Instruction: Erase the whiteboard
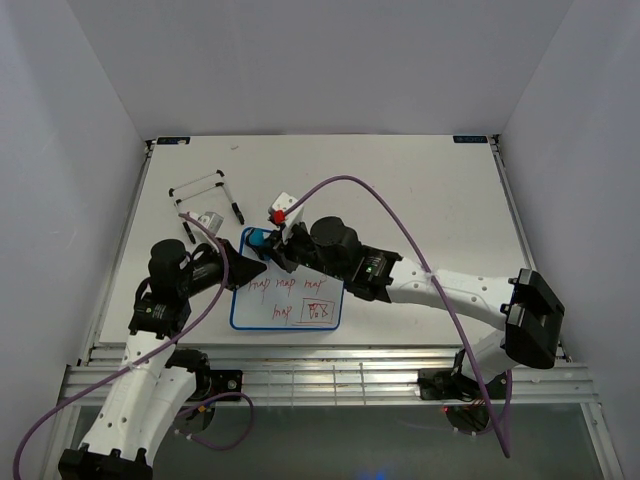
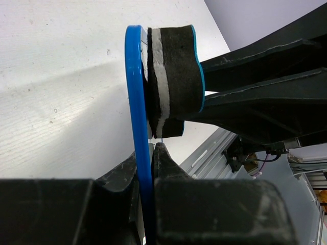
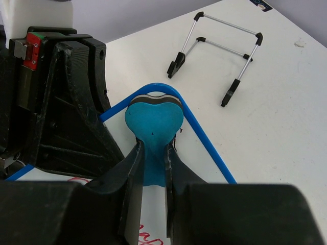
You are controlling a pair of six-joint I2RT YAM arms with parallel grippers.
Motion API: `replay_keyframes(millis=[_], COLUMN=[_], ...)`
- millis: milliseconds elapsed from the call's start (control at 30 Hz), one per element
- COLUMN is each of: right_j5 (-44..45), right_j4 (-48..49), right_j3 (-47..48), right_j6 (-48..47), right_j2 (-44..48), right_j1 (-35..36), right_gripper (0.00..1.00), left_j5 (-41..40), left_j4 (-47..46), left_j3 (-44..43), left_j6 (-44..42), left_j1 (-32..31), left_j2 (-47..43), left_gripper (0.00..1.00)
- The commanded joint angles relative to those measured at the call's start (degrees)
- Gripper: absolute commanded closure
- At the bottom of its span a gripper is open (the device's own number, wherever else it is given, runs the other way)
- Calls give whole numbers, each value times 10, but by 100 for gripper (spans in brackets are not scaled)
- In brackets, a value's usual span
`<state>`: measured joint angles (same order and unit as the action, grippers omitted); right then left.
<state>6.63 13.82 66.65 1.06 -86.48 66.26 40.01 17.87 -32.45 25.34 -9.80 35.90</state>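
Overhead, I saw the whiteboard (image 1: 290, 300) near the front edge of the tabletop (image 1: 420, 190), red writing on it. Through the left wrist, the left gripper (image 2: 153, 149) pinched its blue frame. Through the right wrist, the right gripper (image 3: 153, 153) clenched the blue eraser (image 3: 153, 120) against its corner.

Right fingers (image 3: 132, 171) pinch blue eraser (image 3: 153, 121) at whiteboard (image 3: 207, 142) corner (apparently touching it); wire stand (image 3: 176, 62) beyond.

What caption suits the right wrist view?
Right gripper holds the blue eraser against the whiteboard corner, wire stand beyond.
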Motion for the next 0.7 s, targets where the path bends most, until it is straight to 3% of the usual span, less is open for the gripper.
replay_keyframes(millis=[0,667], right_j5=[29,41], right_j4=[-18,-137], right_j3=[-16,-126], right_j6=[-1,153], right_j2=[-19,0], right_j1=[3,-78], right_gripper=[92,92], left_j5=[42,61], left_j4=[-25,-37], left_j3=[-2,3], left_j6=[-35,-38], left_j1=[-7,-7], left_j2=[-15,-50], left_gripper=[100,100])
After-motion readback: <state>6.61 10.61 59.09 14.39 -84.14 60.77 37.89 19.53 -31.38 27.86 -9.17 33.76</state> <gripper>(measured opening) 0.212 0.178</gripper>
